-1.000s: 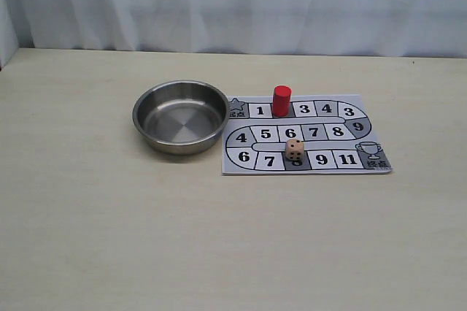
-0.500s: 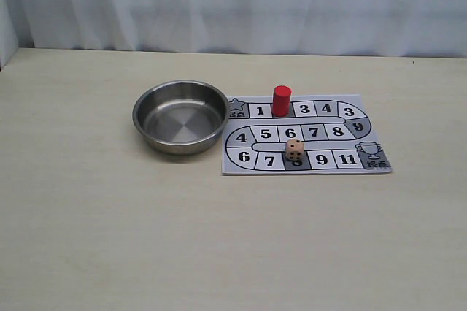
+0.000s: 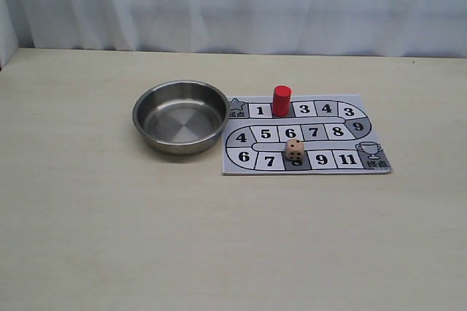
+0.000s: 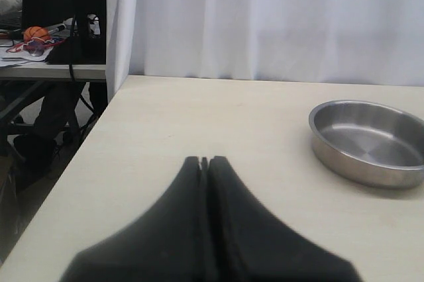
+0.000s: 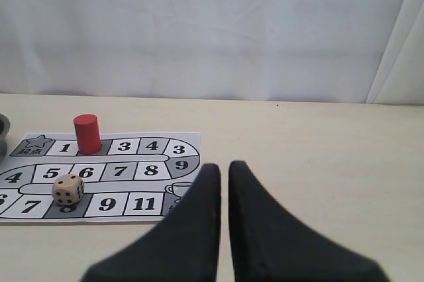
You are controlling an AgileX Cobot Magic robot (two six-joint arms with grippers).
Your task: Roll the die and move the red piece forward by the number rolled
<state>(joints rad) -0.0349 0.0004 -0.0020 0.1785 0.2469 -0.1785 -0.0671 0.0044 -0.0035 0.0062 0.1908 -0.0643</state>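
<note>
Black left gripper (image 4: 204,160) clenched, empty; steel bowl (image 3: 139,110) just beside board (image 3: 237,163); red piece (image 3: 282,100) upright between squares 1 and 3, likely light and rigid, pinch its sides; die (image 3: 295,150) between 7 and 9, small, hard, probably slippery, take opposite faces; both hide their squares' numbers; top pips unreadable; right gripper (image 5: 222,166) nearly closed, empty.
</note>
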